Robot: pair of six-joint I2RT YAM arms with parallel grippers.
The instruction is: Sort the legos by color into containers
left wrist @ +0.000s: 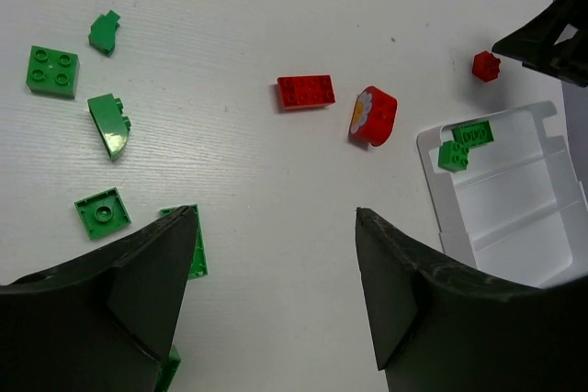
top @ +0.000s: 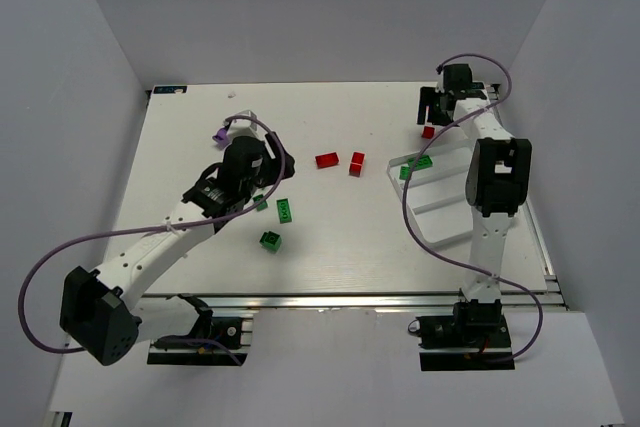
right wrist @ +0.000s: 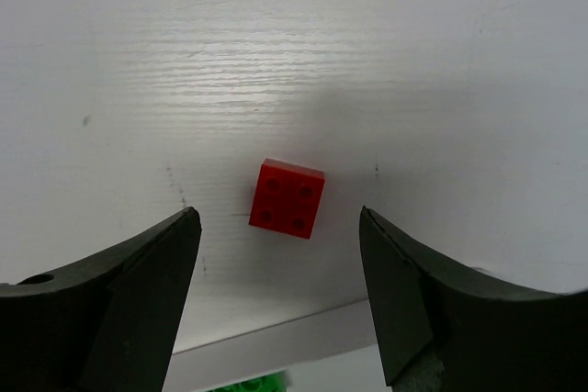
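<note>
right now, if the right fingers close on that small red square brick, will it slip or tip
The red brick looks like rigid plastic, so it probably won't deform. It sits flat and low on the table, so tipping seems unlikely. Its smooth sides might slip.

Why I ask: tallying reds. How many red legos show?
3: a flat red brick and a red flower piece mid-table, a small red brick below the right gripper. Some possibly hidden.

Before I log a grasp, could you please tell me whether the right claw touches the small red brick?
Apart. The right wrist view shows bare table between each finger of the right claw and the red brick.
</note>
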